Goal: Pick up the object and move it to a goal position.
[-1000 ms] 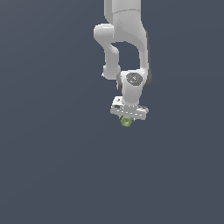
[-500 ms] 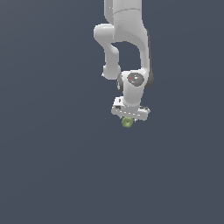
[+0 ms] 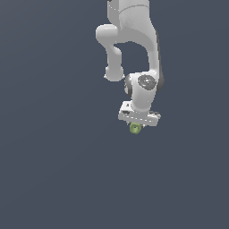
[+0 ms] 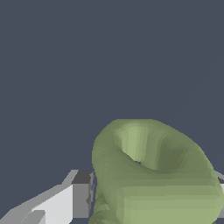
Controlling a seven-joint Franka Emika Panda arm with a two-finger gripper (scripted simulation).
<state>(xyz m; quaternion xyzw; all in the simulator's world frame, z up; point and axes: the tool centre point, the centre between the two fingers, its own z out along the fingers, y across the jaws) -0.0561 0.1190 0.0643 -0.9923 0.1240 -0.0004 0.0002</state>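
The object [image 3: 135, 128] is a tiny olive-green lumpy ring with a darker hollow centre. In the exterior view it hangs just under the white gripper [image 3: 136, 126] at the end of the white arm, above a plain dark grey ground. In the wrist view the object [image 4: 153, 175] fills the space between the two fingers. One finger [image 4: 65, 199] is pressed against its side; only a sliver of the other shows at the frame's edge. The gripper is shut on the object.
Nothing but the flat dark grey surface [image 3: 53, 170] shows around the arm. No goal marker shows in either view.
The arm and the held object shift a little to the right and slightly down across the three exterior frames. A small but clear movement shows.
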